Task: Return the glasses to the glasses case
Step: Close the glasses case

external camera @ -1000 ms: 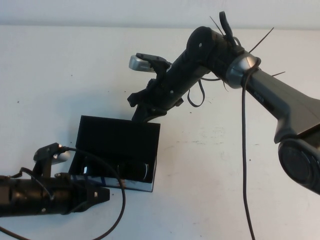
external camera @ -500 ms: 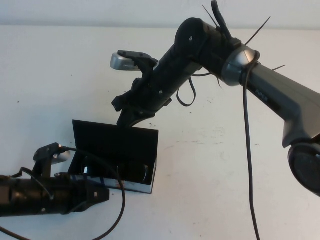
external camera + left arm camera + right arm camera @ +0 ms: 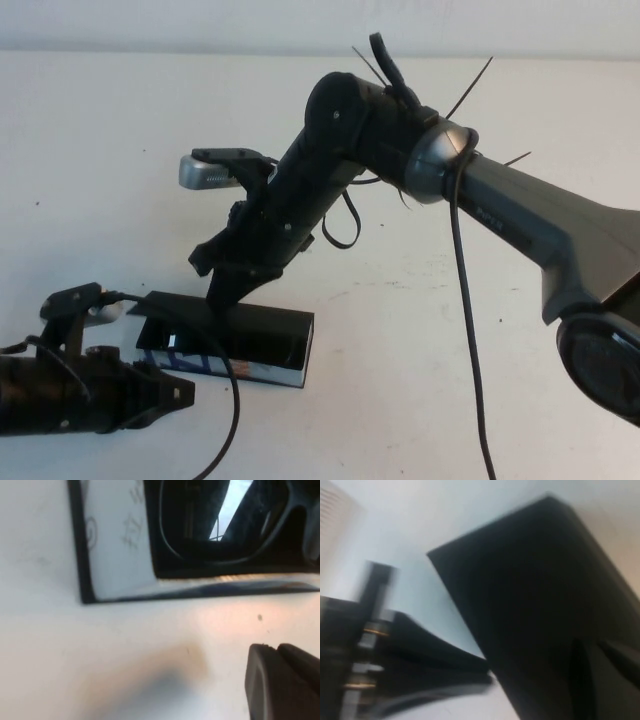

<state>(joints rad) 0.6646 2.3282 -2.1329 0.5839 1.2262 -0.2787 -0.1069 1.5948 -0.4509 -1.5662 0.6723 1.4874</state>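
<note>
White table (image 3: 120,110): right claw (image 3: 222,297), shut, presses case lid (image 3: 240,335); left wrist alone shows glasses (image 3: 225,525).

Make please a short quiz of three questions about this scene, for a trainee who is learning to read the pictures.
1. True or false: the glasses already lie inside the glasses case.
2. Which claw presses on the case lid?
A. left claw
B. right claw
C. neither
3. Fill in: the left claw waits on the near-left side of the case and holds ____.

Key:
1. True.
2. B: the right claw, shut, bears down on the lid, now nearly flat.
3. Nothing.
</note>
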